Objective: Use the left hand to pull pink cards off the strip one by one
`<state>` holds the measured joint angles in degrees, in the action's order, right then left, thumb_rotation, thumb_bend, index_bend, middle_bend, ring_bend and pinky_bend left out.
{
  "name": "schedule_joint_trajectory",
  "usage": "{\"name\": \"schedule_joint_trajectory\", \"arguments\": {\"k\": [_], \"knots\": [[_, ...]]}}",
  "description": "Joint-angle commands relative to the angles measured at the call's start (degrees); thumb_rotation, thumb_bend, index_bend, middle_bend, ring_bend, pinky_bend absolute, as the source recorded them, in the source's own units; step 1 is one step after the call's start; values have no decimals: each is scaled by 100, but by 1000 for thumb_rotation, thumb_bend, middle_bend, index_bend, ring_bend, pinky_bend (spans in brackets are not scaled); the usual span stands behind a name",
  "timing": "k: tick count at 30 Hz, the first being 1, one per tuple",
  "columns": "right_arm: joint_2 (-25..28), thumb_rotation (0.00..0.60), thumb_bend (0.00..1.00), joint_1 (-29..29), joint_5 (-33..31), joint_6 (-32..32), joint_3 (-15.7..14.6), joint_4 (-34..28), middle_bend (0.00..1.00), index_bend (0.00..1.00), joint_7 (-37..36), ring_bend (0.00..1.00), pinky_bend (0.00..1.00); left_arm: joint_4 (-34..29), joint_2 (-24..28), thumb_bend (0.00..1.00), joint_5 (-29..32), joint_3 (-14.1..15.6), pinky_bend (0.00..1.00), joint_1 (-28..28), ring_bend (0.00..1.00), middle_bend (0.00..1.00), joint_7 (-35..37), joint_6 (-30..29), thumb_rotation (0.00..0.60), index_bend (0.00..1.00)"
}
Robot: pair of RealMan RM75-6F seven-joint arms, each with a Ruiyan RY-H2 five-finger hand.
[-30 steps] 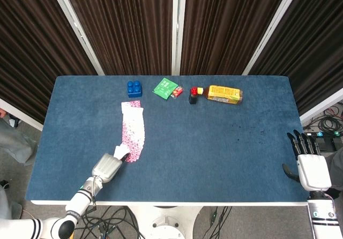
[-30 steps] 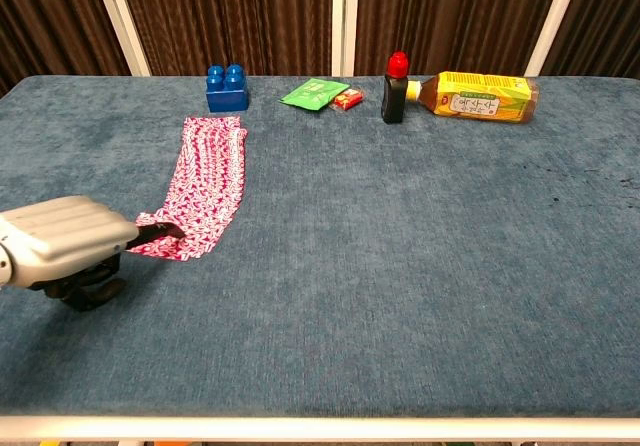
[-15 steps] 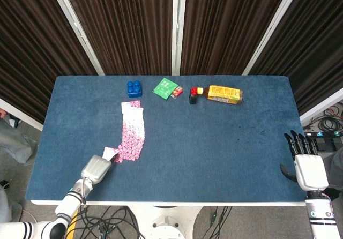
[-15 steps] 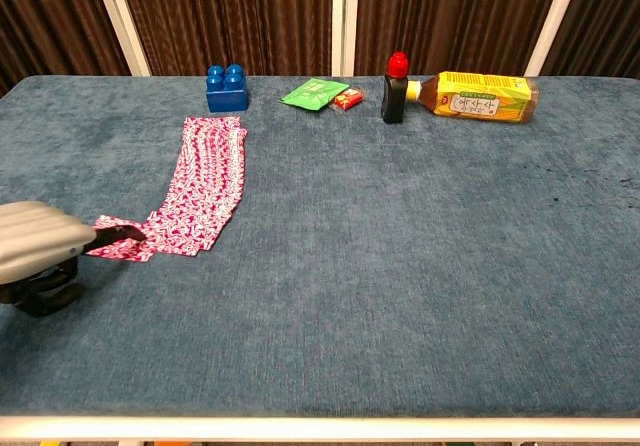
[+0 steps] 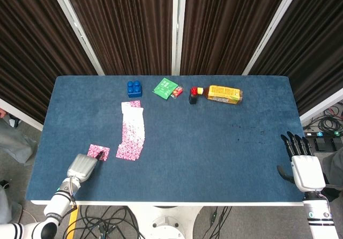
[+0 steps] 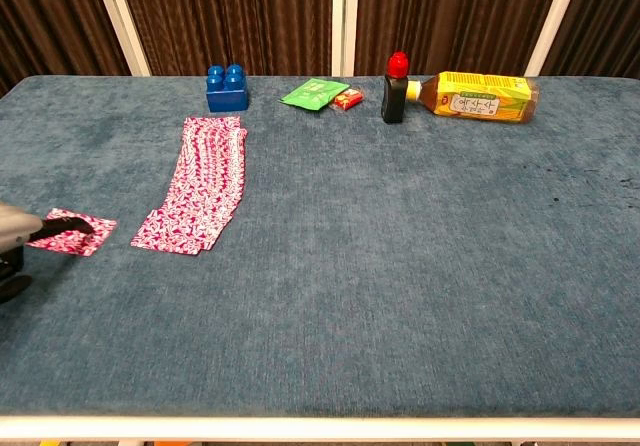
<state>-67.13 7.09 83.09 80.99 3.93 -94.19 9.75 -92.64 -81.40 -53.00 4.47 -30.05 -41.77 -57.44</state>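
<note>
At the near left edge of the blue table (image 5: 214,153), the left hand (image 5: 80,167) is seen from behind in the head view, and in the chest view it is cut off by the frame's left border. A single pink card (image 6: 72,232) is touched at its near end by dark fingertips (image 6: 68,226); whether the card is pinched or only pressed flat cannot be told, since the fingers are largely hidden under the hand's shell. The card lies apart from the strip (image 6: 198,194), at roughly 9 o'clock from the strip's near end. The strip runs away toward 12 o'clock as overlapped pink cards; single cards in it cannot be separated by eye.

At the near right corner, the right hand (image 5: 303,162) is held over the table edge, fingers spread and holding nothing; it is outside the chest view.

Along the far side stand a blue block (image 6: 226,87), a green packet (image 6: 314,93), a small red item (image 6: 348,99) too small to identify, a dark red-capped bottle (image 6: 395,88) and a lying yellow-labelled bottle (image 6: 478,96).
</note>
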Motion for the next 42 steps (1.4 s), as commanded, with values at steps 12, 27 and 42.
{"name": "schedule_joint_trajectory", "arguments": {"k": [12, 27, 42], "knots": [[-13, 600, 198, 18, -24, -2, 30, 17, 0, 0, -49, 0, 0, -289, 168, 531, -410, -139, 837, -47, 867, 902, 328, -295, 600, 91], [-61, 600, 197, 115, -18, -71, 86, -24, 0, 0, -155, 0, 0, -265, -479, 535, -649, -96, 837, -402, 868, 908, -4, 106, 600, 91], [-117, 600, 197, 141, -149, -146, 112, 173, 0, 0, -263, 0, 0, -69, -756, 536, -201, -105, 837, -429, 871, 912, -502, -113, 600, 88]]}}
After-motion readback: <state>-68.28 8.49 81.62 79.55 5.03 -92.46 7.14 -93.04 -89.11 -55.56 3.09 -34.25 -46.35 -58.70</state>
